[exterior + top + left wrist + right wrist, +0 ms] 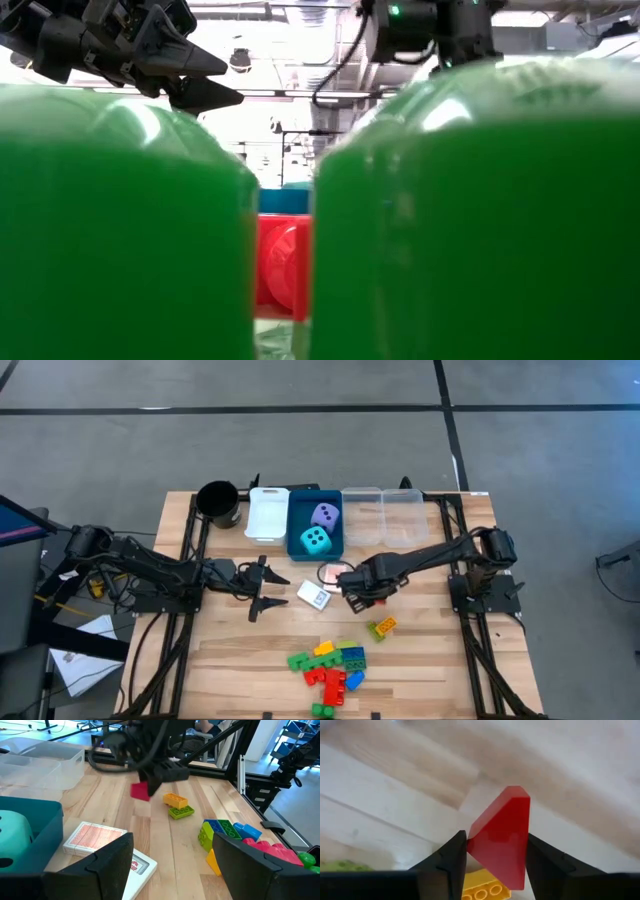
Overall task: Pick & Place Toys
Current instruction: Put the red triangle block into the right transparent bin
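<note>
My right gripper points down over the table's middle, shut on a small red brick, also visible in the left wrist view as the red brick. Below it a yellow brick on a green one lies on the wood. My left gripper waits open to the left, with nothing between its fingers. Two card packs lie flat between the grippers. A lavender die and a cyan die sit in the blue tray. A heap of bricks lies near the front edge. My right gripper pinches the red brick by two opposite sides between its two fingers. The fingers come from above, pointing down. The brick is lifted clear of the table and sits tilted, one corner pointing away from the fingers.
A black cup, a white tray and two clear trays line the far edge beside the blue tray. Green bricks right before the low camera block most of that view.
</note>
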Tool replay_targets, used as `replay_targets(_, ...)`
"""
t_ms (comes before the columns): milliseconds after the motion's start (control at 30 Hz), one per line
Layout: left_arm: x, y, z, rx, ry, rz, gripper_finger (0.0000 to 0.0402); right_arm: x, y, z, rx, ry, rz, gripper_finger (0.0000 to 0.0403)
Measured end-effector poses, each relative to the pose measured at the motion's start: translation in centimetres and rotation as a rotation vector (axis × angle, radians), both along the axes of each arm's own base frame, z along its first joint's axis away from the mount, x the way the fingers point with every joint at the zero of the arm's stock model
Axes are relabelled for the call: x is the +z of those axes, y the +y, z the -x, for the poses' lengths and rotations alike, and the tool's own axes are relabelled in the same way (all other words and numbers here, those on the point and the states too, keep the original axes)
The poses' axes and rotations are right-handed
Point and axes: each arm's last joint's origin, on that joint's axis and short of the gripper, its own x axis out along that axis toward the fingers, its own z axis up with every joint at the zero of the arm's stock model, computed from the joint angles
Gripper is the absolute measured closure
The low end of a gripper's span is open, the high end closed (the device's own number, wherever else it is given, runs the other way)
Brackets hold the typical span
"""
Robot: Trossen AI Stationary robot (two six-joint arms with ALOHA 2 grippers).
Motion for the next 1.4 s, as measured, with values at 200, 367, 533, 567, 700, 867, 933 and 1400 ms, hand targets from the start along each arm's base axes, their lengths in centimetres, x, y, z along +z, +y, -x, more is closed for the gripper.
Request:
replay_targets(200, 0.0, 0.0, 0.0, 0.0, 0.0, 0.0, 0.0135, 3.6, -0.5, -0.8, 0.014, -0.02, 0.204, 0.0246)
replay_targets(367, 0.0, 0.0, 0.0, 0.0, 0.0, 0.0, 0.0135, 6.3, -1.3, -1.0, -0.011, -0.044, 0.421, 0.0246)
replay_targets(533, 0.0, 0.0, 0.0, 0.0, 0.0, 0.0, 0.0135, 7.6, -2.7, -0.6, -0.064, -0.026, 0.623, 0.0246)
replay_targets(567, 0.0, 0.0, 0.0, 0.0, 0.0, 0.0, 0.0135, 7.7, -3.0, -0.4, -0.075, -0.013, 0.658, 0.0246)
replay_targets(700, 0.0, 0.0, 0.0, 0.0, 0.0, 0.0, 0.0135, 8.1, -4.6, 0.3, -0.124, 0.035, 0.796, 0.0246)
replay_targets(867, 0.0, 0.0, 0.0, 0.0, 0.0, 0.0, 0.0135, 8.3, -7.7, 0.6, -0.186, 0.077, 0.879, 0.0246)
replay_targets(933, 0.0, 0.0, 0.0, 0.0, 0.0, 0.0, 0.0135, 8.3, -9.4, 0.9, -0.202, 0.116, 0.878, 0.0246)
replay_targets(1400, 0.0, 0.0, 0.0, 0.0, 0.0, 0.0, 0.0135, 7.9, -19.1, 3.0, -0.276, 0.222, 0.717, 0.0242)
